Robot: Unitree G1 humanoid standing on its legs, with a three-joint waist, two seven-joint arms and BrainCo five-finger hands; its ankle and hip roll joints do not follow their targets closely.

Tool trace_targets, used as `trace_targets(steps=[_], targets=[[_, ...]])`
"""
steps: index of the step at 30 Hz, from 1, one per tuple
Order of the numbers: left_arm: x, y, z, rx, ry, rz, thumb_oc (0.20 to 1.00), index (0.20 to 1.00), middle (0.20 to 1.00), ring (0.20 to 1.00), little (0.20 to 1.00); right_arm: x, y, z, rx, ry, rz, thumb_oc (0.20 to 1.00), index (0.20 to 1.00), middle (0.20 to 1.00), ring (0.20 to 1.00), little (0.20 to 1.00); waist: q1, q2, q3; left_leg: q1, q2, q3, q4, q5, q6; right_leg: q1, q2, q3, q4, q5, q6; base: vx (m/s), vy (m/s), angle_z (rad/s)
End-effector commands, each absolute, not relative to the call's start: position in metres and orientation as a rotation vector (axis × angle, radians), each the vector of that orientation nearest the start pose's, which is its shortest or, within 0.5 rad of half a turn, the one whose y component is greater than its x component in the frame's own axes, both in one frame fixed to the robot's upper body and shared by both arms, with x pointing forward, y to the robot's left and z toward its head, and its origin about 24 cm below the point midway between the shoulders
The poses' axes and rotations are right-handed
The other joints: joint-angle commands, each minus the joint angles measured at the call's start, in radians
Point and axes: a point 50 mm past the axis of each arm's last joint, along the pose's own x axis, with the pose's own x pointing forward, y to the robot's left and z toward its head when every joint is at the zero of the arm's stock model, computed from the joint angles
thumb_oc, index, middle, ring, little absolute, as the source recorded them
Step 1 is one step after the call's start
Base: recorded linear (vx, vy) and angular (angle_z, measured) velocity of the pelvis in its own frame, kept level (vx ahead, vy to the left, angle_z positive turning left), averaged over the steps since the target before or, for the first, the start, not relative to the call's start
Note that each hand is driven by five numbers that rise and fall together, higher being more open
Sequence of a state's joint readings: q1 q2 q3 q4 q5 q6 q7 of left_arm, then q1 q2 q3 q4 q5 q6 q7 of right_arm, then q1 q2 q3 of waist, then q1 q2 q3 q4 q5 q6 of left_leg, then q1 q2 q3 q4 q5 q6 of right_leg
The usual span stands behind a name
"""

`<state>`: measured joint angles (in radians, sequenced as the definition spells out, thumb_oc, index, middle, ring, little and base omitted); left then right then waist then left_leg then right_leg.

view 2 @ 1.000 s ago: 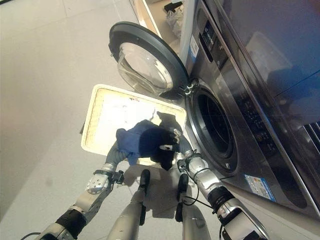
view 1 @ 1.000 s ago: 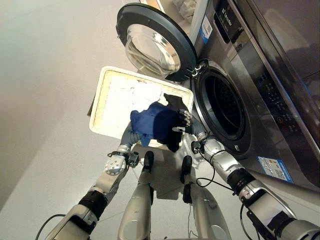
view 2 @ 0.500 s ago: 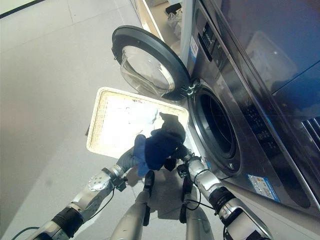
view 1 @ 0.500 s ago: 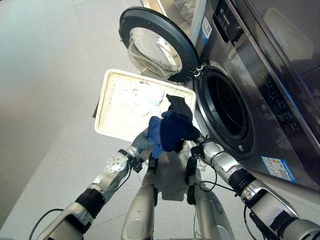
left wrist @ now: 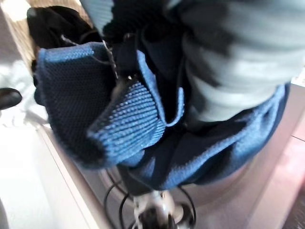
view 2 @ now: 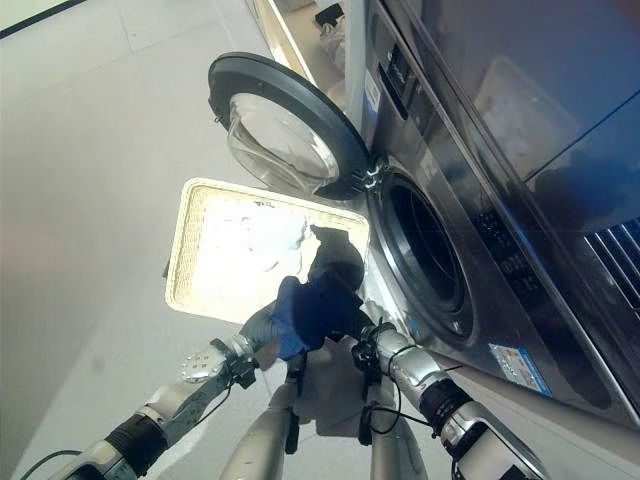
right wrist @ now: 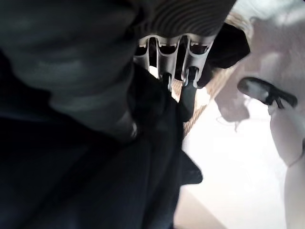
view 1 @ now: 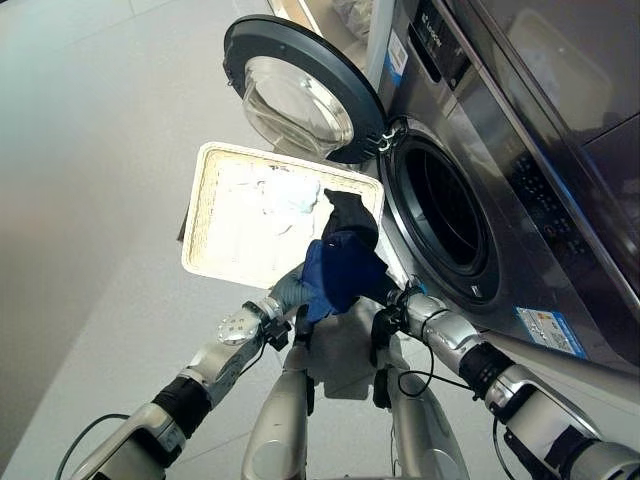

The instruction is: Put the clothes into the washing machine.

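Both hands, the left hand (view 1: 288, 292) and right hand (view 1: 392, 296), clutch the blue knit garment (view 1: 338, 272) above the basket (view 1: 200, 215), beside the washer's open drum (view 1: 445, 225). Nothing loaded yet; white clothes (view 1: 275, 192) and a black garment (view 1: 348, 212) remain in the basket

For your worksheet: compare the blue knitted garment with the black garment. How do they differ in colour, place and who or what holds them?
1. The blue garment is blue ribbed knit; the black garment is plain black.
2. The blue garment is bunched up between both arms, lifted near the basket's front edge; the black garment hangs over the basket's corner beside the washing machine.

Both are outside the drum, whose door stands open.
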<state>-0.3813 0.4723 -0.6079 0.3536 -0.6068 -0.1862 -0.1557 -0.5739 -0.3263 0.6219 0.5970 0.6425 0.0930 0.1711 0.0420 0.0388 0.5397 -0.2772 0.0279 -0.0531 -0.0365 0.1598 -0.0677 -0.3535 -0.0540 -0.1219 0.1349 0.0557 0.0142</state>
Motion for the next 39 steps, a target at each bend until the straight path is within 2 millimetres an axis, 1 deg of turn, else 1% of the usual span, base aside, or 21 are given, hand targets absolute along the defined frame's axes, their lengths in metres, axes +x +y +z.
trace_targets(steps=[1, 3, 5, 8, 12, 16, 20, 24, 25, 26, 27, 28, 29, 30, 33, 34, 35, 36, 37, 38, 39], targets=[[0.296, 0.095, 0.062, 0.075, -0.058, -0.569, 1.000, 1.000, 1.000, 1.000, 1.000, 0.320, -0.065, 0.050, 0.148, 0.217, 0.672, 0.200, 0.200, 0.200, 0.200, 0.200, -0.013, -0.001, -0.020, -0.021, -0.057, 0.040, 0.036, -0.053, 0.004, 0.004, -0.010, -0.022, -0.029, 0.015, 0.065, 0.01, -0.028, -0.04], [0.301, 0.105, 0.059, 0.159, -0.061, -0.458, 1.000, 1.000, 1.000, 1.000, 1.000, 0.322, -0.069, 0.054, 0.241, 0.190, 0.621, 0.200, 0.200, 0.200, 0.200, 0.200, -0.012, -0.001, -0.020, -0.033, -0.058, 0.039, 0.038, -0.050, 0.004, -0.008, -0.010, -0.025, -0.024, 0.013, 0.065, 0.00, -0.021, -0.01], [0.307, 0.119, 0.056, 0.281, -0.052, -0.280, 1.000, 1.000, 1.000, 1.000, 1.000, 0.325, -0.078, 0.056, 0.329, 0.154, 0.541, 0.200, 0.200, 0.200, 0.200, 0.200, -0.009, 0.002, -0.020, -0.048, -0.058, 0.038, 0.039, -0.046, 0.004, -0.023, -0.011, -0.029, -0.015, 0.009, 0.065, 0.00, -0.042, -0.02], [0.311, 0.130, 0.053, 0.391, -0.042, -0.174, 1.000, 1.000, 1.000, 1.000, 1.000, 0.329, -0.084, 0.058, 0.385, 0.134, 0.468, 0.200, 0.200, 0.200, 0.200, 0.200, -0.007, 0.005, -0.020, -0.059, -0.059, 0.033, 0.041, -0.043, 0.004, -0.034, -0.009, -0.030, -0.002, 0.003, 0.063, 0.01, -0.024, -0.01], [0.314, 0.156, 0.038, 0.524, 0.053, 0.063, 1.000, 1.000, 1.000, 1.000, 1.000, 0.337, -0.106, 0.056, 0.519, 0.128, 0.336, 0.200, 0.200, 0.200, 0.200, 0.200, -0.006, 0.017, -0.020, -0.083, -0.059, 0.033, 0.054, -0.041, 0.002, -0.060, -0.008, -0.032, 0.024, -0.008, 0.059, 0.01, -0.009, -0.01], [0.310, 0.169, 0.018, 0.420, 0.153, 0.239, 1.000, 1.000, 1.000, 1.000, 1.000, 0.345, -0.124, 0.053, 0.631, 0.116, 0.218, 0.200, 0.200, 0.200, 0.200, 0.200, -0.001, 0.030, -0.020, -0.113, -0.057, 0.029, 0.066, -0.035, -0.002, -0.088, -0.007, -0.032, 0.055, -0.021, 0.054, 0.03, -0.023, -0.03], [0.305, 0.175, 0.007, 0.372, 0.206, 0.328, 1.000, 1.000, 1.000, 1.000, 1.000, 0.349, -0.134, 0.056, 0.703, 0.090, 0.157, 0.200, 0.200, 0.200, 0.200, 0.200, 0.006, 0.042, -0.020, -0.134, -0.056, 0.025, 0.072, -0.033, -0.003, -0.113, -0.007, -0.034, 0.083, -0.034, 0.052, 0.04, -0.026, -0.01], [0.297, 0.179, -0.007, 0.304, 0.270, 0.400, 1.000, 1.000, 1.000, 1.000, 1.000, 0.357, -0.150, 0.068, 0.866, 0.028, 0.068, 0.200, 0.200, 0.200, 0.200, 0.200, 0.017, 0.066, -0.020, -0.186, -0.054, 0.024, 0.097, -0.027, -0.008, -0.167, -0.014, -0.042, 0.136, -0.051, 0.048, 0.07, -0.015, 0.01], [0.293, 0.181, -0.012, 0.266, 0.295, 0.424, 1.000, 1.000, 1.000, 1.000, 1.000, 0.362, -0.161, 0.077, 0.943, -0.010, 0.010, 0.200, 0.200, 0.200, 0.200, 0.200, 0.021, 0.083, -0.020, -0.208, -0.055, 0.024, 0.108, -0.023, -0.010, -0.191, -0.016, -0.043, 0.159, -0.060, 0.045, 0.06, 0.017, 0.02], [0.293, 0.181, -0.013, 0.260, 0.297, 0.423, 1.000, 1.000, 1.000, 1.000, 1.000, 0.363, -0.164, 0.079, 0.956, -0.021, -0.004, 0.200, 0.200, 0.200, 0.200, 0.200, 0.023, 0.088, -0.020, -0.216, -0.055, 0.024, 0.111, -0.023, -0.010, -0.200, -0.018, -0.043, 0.167, -0.064, 0.045, 0.09, 0.035, 0.04], [0.288, 0.181, -0.019, 0.237, 0.320, 0.433, 1.000, 1.000, 1.000, 1.000, 1.000, 0.368, -0.178, 0.089, 1.039, -0.073, -0.075, 0.200, 0.200, 0.200, 0.200, 0.200, 0.028, 0.108, -0.020, -0.238, -0.056, 0.025, 0.122, -0.019, -0.012, -0.224, -0.020, -0.043, 0.193, -0.075, 0.042, 0.05, 0.020, 0.04], [0.289, 0.181, -0.018, 0.236, 0.319, 0.432, 1.000, 1.000, 1.000, 1.000, 1.000, 0.368, -0.178, 0.089, 1.039, -0.075, -0.076, 0.200, 0.200, 0.200, 0.200, 0.200, 0.029, 0.108, -0.020, -0.241, -0.056, 0.025, 0.125, -0.020, -0.012, -0.228, -0.021, -0.043, 0.198, -0.077, 0.042, 0.08, 0.049, 0.06], [0.284, 0.181, -0.023, 0.226, 0.330, 0.435, 1.000, 1.000, 1.000, 1.000, 1.000, 0.372, -0.191, 0.099, 1.089, -0.123, -0.128, 0.200, 0.200, 0.200, 0.200, 0.200, 0.033, 0.126, -0.020, -0.255, -0.056, 0.027, 0.131, -0.018, -0.013, -0.247, -0.024, -0.043, 0.218, -0.087, 0.040, 0.11, 0.061, 0.07], [0.277, 0.181, -0.030, 0.221, 0.351, 0.434, 1.000, 1.000, 1.000, 1.000, 1.000, 0.375, -0.212, 0.116, 1.135, -0.218, -0.223, 0.200, 0.200, 0.200, 0.200, 0.200, 0.040, 0.148, -0.020, -0.267, -0.061, 0.028, 0.139, -0.023, -0.014, -0.267, -0.031, -0.041, 0.255, -0.116, 0.037, 0.12, 0.074, 0.06], [0.266, 0.182, -0.040, 0.202, 0.378, 0.427, 1.000, 1.000, 1.000, 1.000, 1.000, 0.379, -0.254, 0.159, 1.234, -0.440, -0.387, 0.200, 0.200, 0.200, 0.200, 0.200, 0.058, 0.187, -0.020, -0.304, -0.060, 0.031, 0.149, -0.012, -0.015, -0.310, -0.030, -0.038, 0.289, -0.128, 0.028, 0.08, 0.029, 0.01], [0.264, 0.182, -0.041, 0.203, 0.384, 0.425, 1.000, 1.000, 1.000, 1.000, 1.000, 0.378, -0.258, 0.163, 1.242, -0.463, -0.403, 0.200, 0.200, 0.200, 0.200, 0.200, 0.058, 0.189, -0.020, -0.301, -0.062, 0.032, 0.152, -0.020, -0.015, -0.310, -0.033, -0.036, 0.299, -0.142, 0.029, 0.00, 0.000, 0.00], [0.265, 0.182, -0.040, 0.201, 0.379, 0.425, 1.000, 1.000, 1.000, 1.000, 1.000, 0.379, -0.258, 0.165, 1.243, -0.467, -0.401, 0.200, 0.200, 0.200, 0.200, 0.200, 0.060, 0.191, -0.020, -0.309, -0.060, 0.032, 0.151, -0.013, -0.015, -0.317, -0.030, -0.037, 0.294, -0.131, 0.028, 0.04, 0.002, -0.01], [0.259, 0.184, -0.044, 0.205, 0.388, 0.411, 1.000, 1.000, 1.000, 1.000, 1.000, 0.372, -0.285, 0.204, 1.347, -0.689, -0.483, 0.200, 0.200, 0.200, 0.200, 0.200, 0.071, 0.213, -0.020, -0.333, -0.060, 0.035, 0.155, -0.011, -0.012, -0.346, -0.026, -0.034, 0.315, -0.143, 0.022, 0.04, -0.016, -0.01], [0.256, 0.186, -0.045, 0.219, 0.395, 0.403, 1.000, 1.000, 1.000, 1.000, 1.000, 0.363, -0.299, 0.219, 1.416, -0.833, -0.519, 0.200, 0.200, 0.200, 0.200, 0.200, 0.073, 0.217, -0.020, -0.338, -0.064, 0.038, 0.160, -0.020, -0.011, -0.353, -0.028, -0.033, 0.332, -0.162, 0.022, 0.06, -0.065, -0.05], [0.255, 0.191, -0.044, 0.226, 0.391, 0.393, 1.000, 1.000, 1.000, 1.000, 1.000, 0.353, -0.318, 0.241, 1.478, -1.006, -0.535, 0.200, 0.200, 0.200, 0.200, 0.200, 0.078, 0.223, -0.020, -0.357, -0.065, 0.043, 0.166, -0.019, -0.009, -0.369, -0.026, -0.036, 0.348, -0.170, 0.020, 0.03, -0.066, -0.06], [0.255, 0.191, -0.044, 0.226, 0.391, 0.393, 1.000, 1.000, 1.000, 1.000, 1.000, 0.353, -0.318, 0.241, 1.478, -1.006, -0.535, 0.200, 0.200, 0.200, 0.200, 0.200, 0.078, 0.223, -0.020, -0.357, -0.065, 0.043, 0.166, -0.019, -0.009, -0.369, -0.026, -0.036, 0.348, -0.170, 0.020, -0.03, -0.050, -0.01]])
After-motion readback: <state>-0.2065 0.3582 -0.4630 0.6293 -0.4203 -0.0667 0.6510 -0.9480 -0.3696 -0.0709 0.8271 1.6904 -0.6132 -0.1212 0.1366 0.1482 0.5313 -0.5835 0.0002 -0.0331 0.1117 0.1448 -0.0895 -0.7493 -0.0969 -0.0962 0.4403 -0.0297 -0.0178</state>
